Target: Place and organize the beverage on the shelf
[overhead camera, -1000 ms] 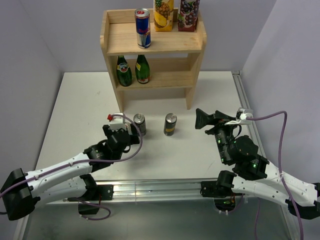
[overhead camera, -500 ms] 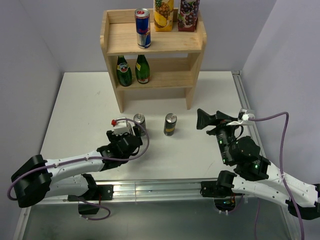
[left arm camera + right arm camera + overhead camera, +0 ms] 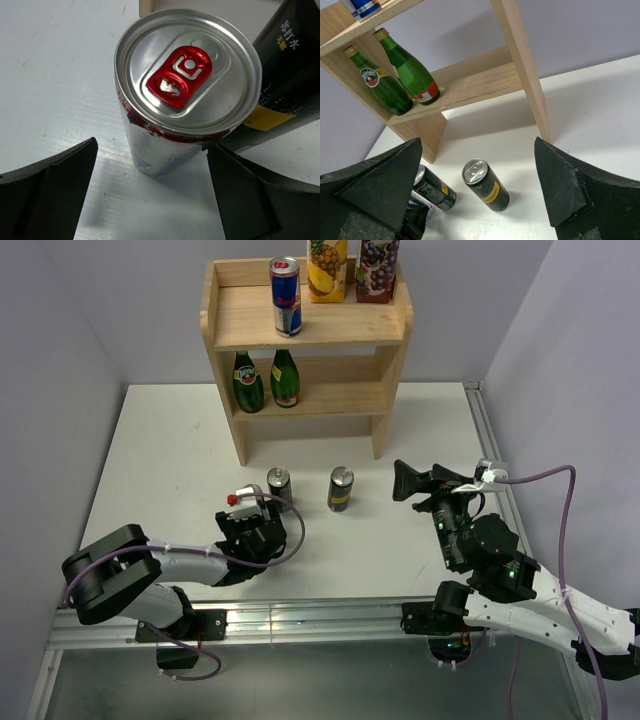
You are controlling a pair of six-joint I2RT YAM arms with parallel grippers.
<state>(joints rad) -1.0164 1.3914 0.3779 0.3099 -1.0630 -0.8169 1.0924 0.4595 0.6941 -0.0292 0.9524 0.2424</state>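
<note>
Here: Left Gripper Open Astride a Can, Shelf at the Rear

At left, the left gripper [image 3: 262, 518] lies low over the white table [image 3: 150, 450]. Its jaws are spread wide on either side of an upright silver aluminium can with a red pull tab [image 3: 187, 85] and are not clamped on it. Just beyond and to the right of that can stands a black cylindrical can with a yellow band [image 3: 279, 486]. A second black can with a yellow band [image 3: 341, 489] stands apart to its right. Behind them, at the table's rear centre, is the light wooden two-tier shelf [image 3: 245, 320]. Its lower tier holds two green glass bottles [image 3: 248, 382] side by side. Its top board carries a red-and-blue can [image 3: 286, 296], a yellow pineapple carton [image 3: 327, 268] and a purple grape carton [image 3: 377, 268]. At right, the right gripper [image 3: 398, 482] hovers above the table, jaws wide and empty.
</note>
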